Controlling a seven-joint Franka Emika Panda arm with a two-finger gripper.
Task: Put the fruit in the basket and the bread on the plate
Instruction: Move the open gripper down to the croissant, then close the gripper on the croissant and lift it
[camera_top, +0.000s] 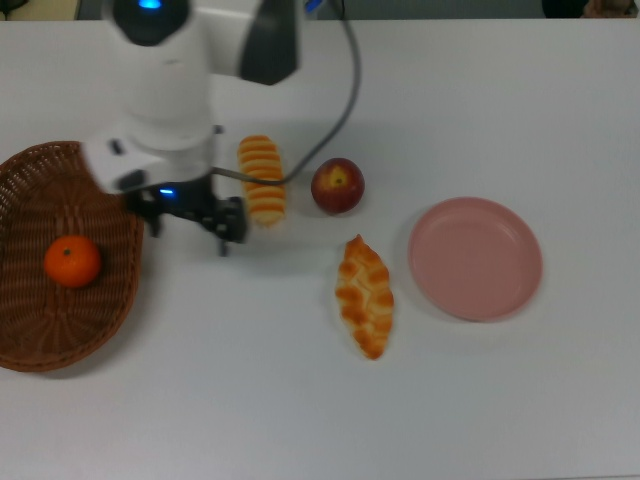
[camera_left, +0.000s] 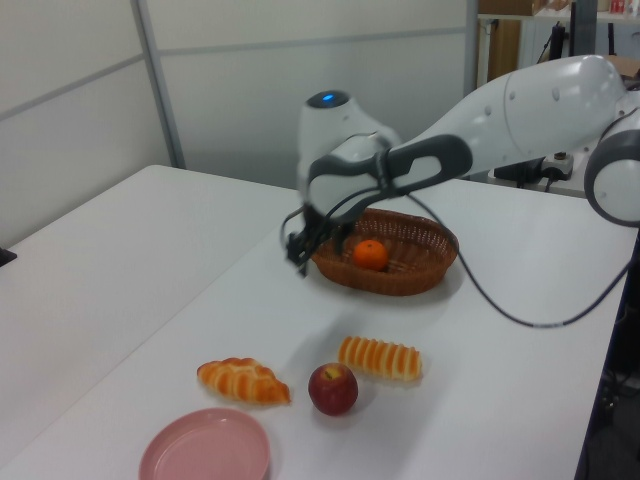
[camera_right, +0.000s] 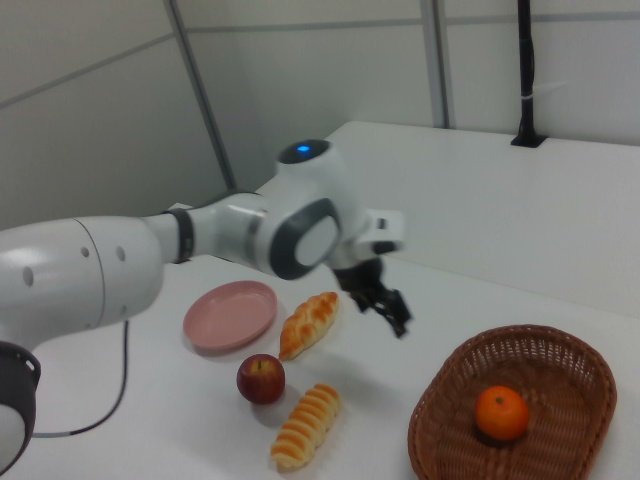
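Note:
The orange mandarin (camera_top: 72, 261) (camera_left: 370, 254) (camera_right: 500, 412) lies in the brown wicker basket (camera_top: 60, 335) (camera_left: 420, 276) (camera_right: 560, 425) at the top view's left. My gripper (camera_top: 190, 223) (camera_left: 318, 244) (camera_right: 385, 308) hangs open and empty above the table, between the basket and the ribbed loaf (camera_top: 263, 180) (camera_left: 380, 358) (camera_right: 305, 425). The red apple (camera_top: 337, 186) (camera_left: 332, 388) (camera_right: 261, 378) sits on the table beside that loaf. The plaited loaf (camera_top: 365, 296) (camera_left: 243, 380) (camera_right: 311, 322) lies next to the bare pink plate (camera_top: 475, 258) (camera_left: 205, 447) (camera_right: 231, 315).
The arm's white links and a black cable (camera_top: 345, 90) reach over the table's far side in the top view. A second white table (camera_left: 110, 250) stands at the left view's left, and grey wall panels rise behind.

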